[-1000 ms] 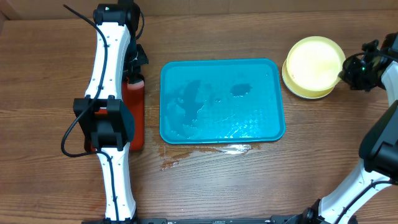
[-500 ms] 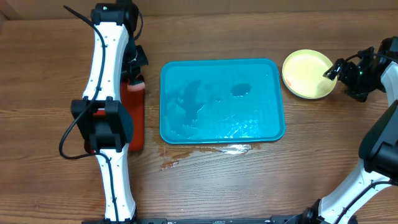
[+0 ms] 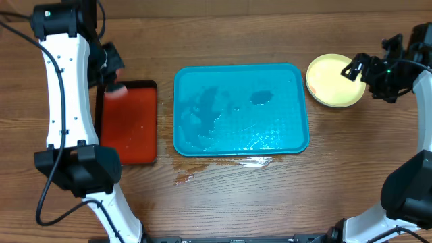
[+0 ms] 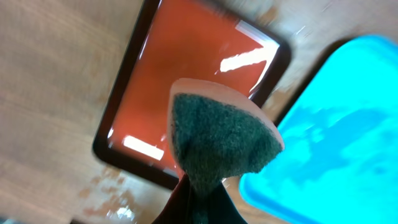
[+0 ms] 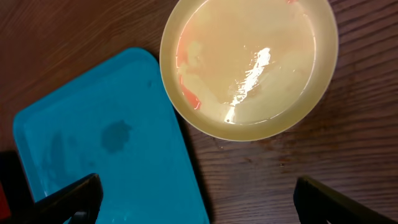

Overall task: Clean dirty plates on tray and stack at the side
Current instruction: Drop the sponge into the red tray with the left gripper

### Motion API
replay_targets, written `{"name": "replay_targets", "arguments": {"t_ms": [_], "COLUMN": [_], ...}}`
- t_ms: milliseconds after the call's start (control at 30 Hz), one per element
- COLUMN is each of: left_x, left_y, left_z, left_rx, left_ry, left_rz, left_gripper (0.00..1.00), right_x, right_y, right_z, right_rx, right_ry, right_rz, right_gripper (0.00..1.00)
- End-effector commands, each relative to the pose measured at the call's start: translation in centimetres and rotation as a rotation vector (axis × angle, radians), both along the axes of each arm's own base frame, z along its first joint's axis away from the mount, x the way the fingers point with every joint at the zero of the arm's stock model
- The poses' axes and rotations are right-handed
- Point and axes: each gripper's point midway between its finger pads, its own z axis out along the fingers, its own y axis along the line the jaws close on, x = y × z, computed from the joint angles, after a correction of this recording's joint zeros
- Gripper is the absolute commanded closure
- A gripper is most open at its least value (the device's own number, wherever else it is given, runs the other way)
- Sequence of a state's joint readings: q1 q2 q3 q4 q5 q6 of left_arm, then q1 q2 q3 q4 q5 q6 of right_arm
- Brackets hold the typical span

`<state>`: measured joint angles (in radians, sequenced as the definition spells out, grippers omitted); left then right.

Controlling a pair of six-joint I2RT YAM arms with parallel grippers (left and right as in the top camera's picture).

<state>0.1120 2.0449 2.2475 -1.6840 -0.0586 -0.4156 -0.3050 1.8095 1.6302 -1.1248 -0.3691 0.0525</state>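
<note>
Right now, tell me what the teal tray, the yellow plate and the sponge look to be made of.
Teal tray: likely moulded plastic, glossy with a fine textured floor; wet patches glint.
Yellow plate: probably plastic, smooth and shiny, with a bright highlight and orange smears.
Sponge: dark green fibrous scouring face, matte, on a pale foam-like backing.

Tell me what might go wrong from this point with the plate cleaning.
The yellow plate, beside the tray, shows orange-red smears; with the right end effector open above it, it may be left dirty.
The water on the table in front of the tray could spread or let plates slide.
The left end effector seems to pinch only one end of the sponge; scrubbing might twist it loose.
</note>
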Motion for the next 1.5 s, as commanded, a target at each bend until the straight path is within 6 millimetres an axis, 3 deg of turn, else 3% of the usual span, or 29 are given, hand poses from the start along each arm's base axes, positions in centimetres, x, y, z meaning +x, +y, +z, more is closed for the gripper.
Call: {"name": "replay_targets", "arguments": {"t_ms": [0, 300, 400, 767, 867, 967, 1033, 1100, 1167, 1300, 1467], "left_x": [-2.0, -1.0, -0.3, 0.1, 0.2, 0.3, 0.4, 0.5, 0.9, 2.4, 3.7], "left_y": [1.5, 2.2, 2.4, 3.0, 3.4, 3.6, 3.6, 3.4, 2.8, 1.9, 0.0], "left_z": [-2.4, -11.9, -14.0, -17.3, -17.5, -17.4, -17.4, -17.2, -16.6, -13.3, -7.6], "left_rx": [0.054, -0.022, -0.015, 0.021, 0.043, 0.057, 0.056, 0.044, 0.009, -0.054, -0.158], "left_ry": [0.1, 0.096, 0.058, 0.018, 0.013, 0.006, 0.002, 0.001, -0.009, -0.058, -0.157], "left_rz": [0.04, 0.083, 0.064, 0.067, 0.068, 0.069, 0.069, 0.057, 0.03, 0.014, -0.059], "left_gripper": [0.96, 0.95, 0.96, 0.9, 0.75, 0.68, 0.68, 0.74, 0.69, 0.51, 0.3], "right_x": [0.6, 1.4, 1.8, 1.0, 0.6, -0.2, -0.7, -1.1, -1.6, -2.8, -5.4], "right_y": [1.7, 7.1, 8.3, 10.9, 10.7, 10.8, 11.0, 11.2, 11.1, 10.7, 10.6], "right_z": [0.3, 0.9, 1.2, 5.0, 6.2, 7.5, 8.2, 9.0, 9.7, 11.6, 13.6], "right_rx": [0.01, 0.016, 0.012, -0.032, -0.087, -0.115, -0.121, -0.123, -0.134, -0.165, -0.169], "right_ry": [-0.02, -0.057, -0.08, -0.183, -0.207, -0.229, -0.244, -0.261, -0.275, -0.313, -0.34], "right_rz": [0.042, 0.17, 0.201, 0.261, 0.254, 0.254, 0.259, 0.261, 0.259, 0.243, 0.243], "right_gripper": [0.0, 0.0, 0.0, 0.0, 0.0, 0.0, 0.0, 0.0, 0.0, 0.0, 0.0]}}
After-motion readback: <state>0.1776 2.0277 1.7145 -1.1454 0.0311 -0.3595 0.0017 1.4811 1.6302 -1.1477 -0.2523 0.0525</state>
